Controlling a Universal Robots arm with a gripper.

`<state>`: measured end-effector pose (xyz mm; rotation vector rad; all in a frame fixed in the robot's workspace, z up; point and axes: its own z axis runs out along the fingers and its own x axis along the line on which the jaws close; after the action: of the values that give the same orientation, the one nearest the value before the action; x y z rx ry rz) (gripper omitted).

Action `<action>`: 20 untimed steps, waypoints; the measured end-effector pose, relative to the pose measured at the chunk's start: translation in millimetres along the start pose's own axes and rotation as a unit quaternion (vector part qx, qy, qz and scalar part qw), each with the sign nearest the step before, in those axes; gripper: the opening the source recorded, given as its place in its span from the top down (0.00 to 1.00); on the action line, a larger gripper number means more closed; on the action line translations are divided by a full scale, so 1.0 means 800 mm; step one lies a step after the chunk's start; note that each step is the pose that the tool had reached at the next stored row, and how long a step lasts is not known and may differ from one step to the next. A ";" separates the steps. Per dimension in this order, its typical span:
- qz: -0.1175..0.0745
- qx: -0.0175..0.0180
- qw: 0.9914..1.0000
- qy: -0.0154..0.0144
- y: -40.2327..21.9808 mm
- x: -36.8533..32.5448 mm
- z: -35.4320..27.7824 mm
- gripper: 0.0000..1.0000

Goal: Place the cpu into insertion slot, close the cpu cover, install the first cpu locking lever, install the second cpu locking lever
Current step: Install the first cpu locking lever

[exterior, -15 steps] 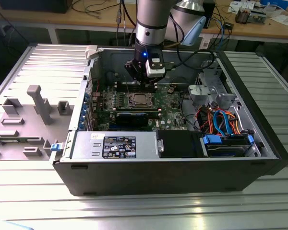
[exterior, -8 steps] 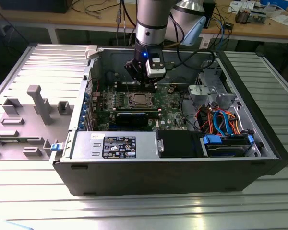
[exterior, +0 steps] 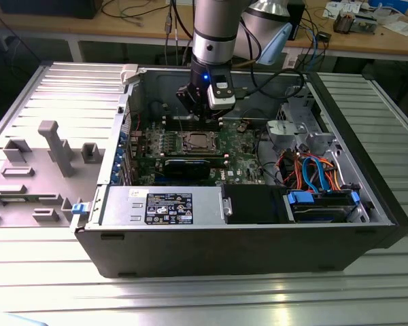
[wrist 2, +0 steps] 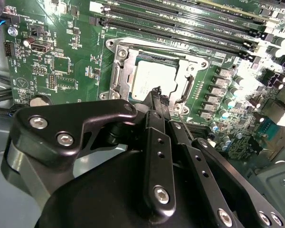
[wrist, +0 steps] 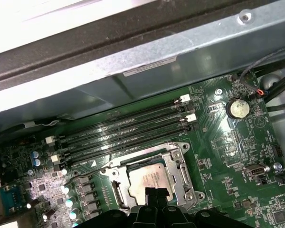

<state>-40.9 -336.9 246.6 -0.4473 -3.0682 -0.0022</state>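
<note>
Open PC case [exterior: 245,251] flat on slatted metal table [exterior: 204,299]. Arm [exterior: 214,34] in from 12 o'clock of exterior view, wrist inside case. Gripper [exterior: 202,119] low over green board [exterior: 248,159], just at 12 o'clock of cpu [exterior: 196,141] in that view.

In second wrist view: fingers [wrist 2: 154,123] pressed together, nothing between them, tips over one edge of cpu. Touching or just above it: cannot tell.

Silver-topped cpu seated in slot [wrist 2: 115,47], near board centre. Metal cover [wrist 2: 125,76] down flat around it, cpu top bare through the cut-out. Same in first wrist view: cpu framed by cover, closed gripper tips right at its edge.

Long black memory slots [wrist: 128,128] just beside slot, parallel, between it and case wall. Coin cell [wrist: 238,108] on board, well apart from slot.

Rest, exterior view:
- Black card [exterior: 187,166] at 6 o'clock of cpu, near.
- Grey power supply [exterior: 163,204] at 6 o'clock beyond card, against case front.
- Drive bay [exterior: 323,204] with blue parts at 4 o'clock.
- Orange and blue cables [exterior: 313,170] at 3 o'clock.
- Grey panel [exterior: 47,156] on table at 9 o'clock, outside case.
</note>
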 end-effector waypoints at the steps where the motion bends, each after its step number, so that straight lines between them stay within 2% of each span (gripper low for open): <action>1: -0.001 0.000 1.000 0.000 0.0000 0.0000 0.0000 0.89; 20: -0.025 0.001 1.000 0.000 0.0000 0.0000 0.0000 0.89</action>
<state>-40.9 -336.8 246.6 -0.3701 -3.0785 -0.0007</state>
